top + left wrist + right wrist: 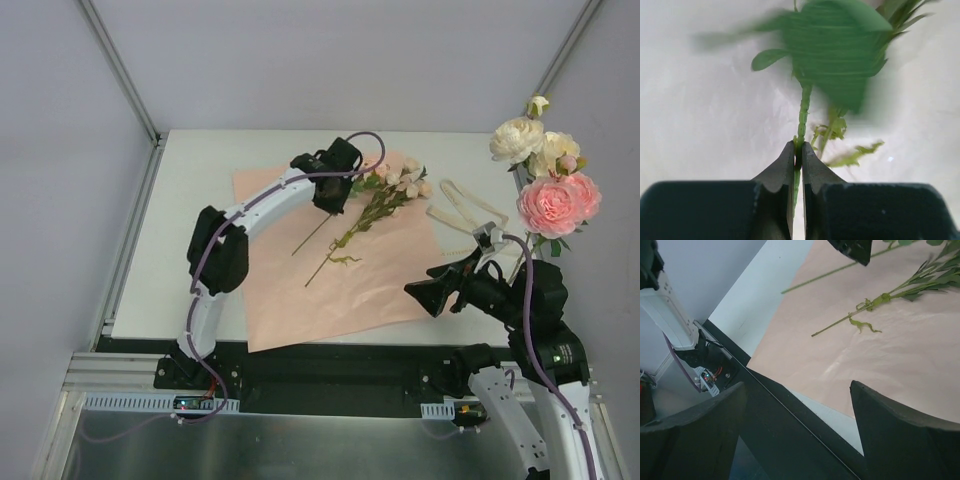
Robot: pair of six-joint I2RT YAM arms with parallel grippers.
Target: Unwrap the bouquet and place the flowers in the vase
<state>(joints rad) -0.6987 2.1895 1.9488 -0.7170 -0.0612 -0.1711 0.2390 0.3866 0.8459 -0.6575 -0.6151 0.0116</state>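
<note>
The bouquet is unwrapped: its pink paper (330, 275) lies flat on the table. The flowers (398, 182), small pink and cream roses on thin green stems, lie across it. My left gripper (332, 207) is over the paper's far middle. In the left wrist view it (798, 146) is shut on one green stem (803, 112), with blurred leaves beyond. My right gripper (420, 293) hovers open over the paper's near right corner. In the right wrist view it (797, 383) holds nothing, with loose stems (840, 322) ahead on the paper (880, 360). The vase is hidden.
A loose cream ribbon (466, 206) lies right of the paper. Large cream and pink blooms (548, 170) stand at the table's right edge behind my right arm. The black table edge (790, 435) runs under my right gripper. The enclosure walls stand close around.
</note>
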